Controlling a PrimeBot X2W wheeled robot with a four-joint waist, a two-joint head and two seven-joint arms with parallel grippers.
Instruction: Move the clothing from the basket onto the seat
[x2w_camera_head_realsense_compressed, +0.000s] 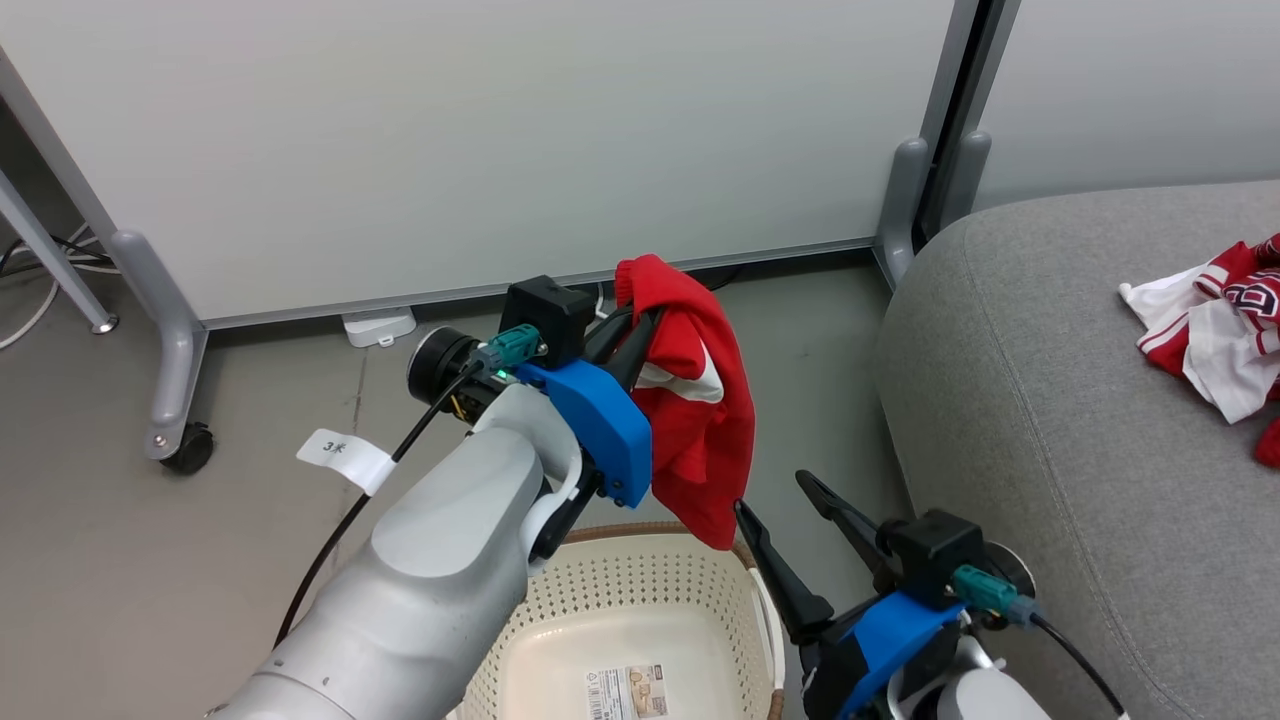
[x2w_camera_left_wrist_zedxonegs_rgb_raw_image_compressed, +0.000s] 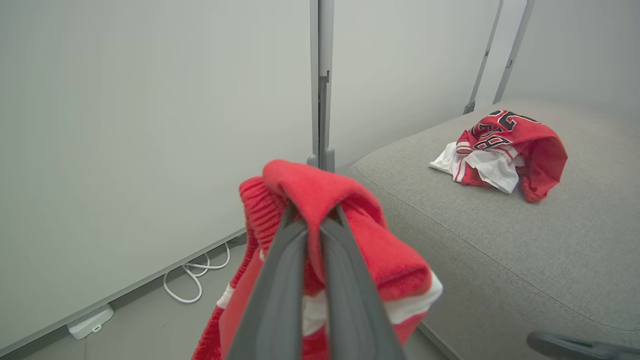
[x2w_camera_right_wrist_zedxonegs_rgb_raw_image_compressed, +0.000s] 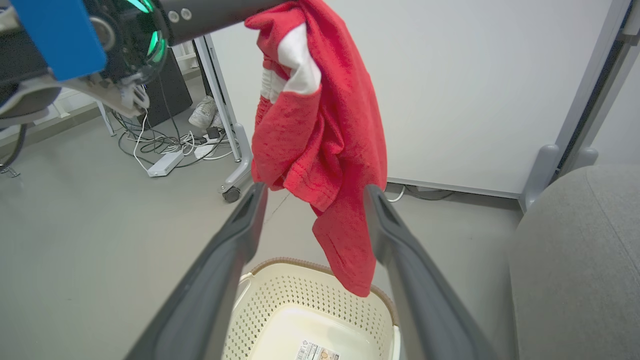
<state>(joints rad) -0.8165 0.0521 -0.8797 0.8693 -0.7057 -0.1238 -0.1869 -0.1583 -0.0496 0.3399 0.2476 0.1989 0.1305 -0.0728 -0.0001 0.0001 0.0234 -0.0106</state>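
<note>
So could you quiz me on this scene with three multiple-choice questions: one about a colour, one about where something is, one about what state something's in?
1. What colour is the rim of the basket? A brown; B blue; C black.
2. Where does the numbered jersey lie? A in the basket; B on the grey seat; C on a shelf.
3. How do the left arm's jaws stand? A wide open, empty; B shut on the plain red garment; C shut on a bottle.
Answers: 1 A, a brown woven band runs round its top. 2 B, it lies crumpled on the cushion. 3 B, the cloth hangs pinched between them.
</note>
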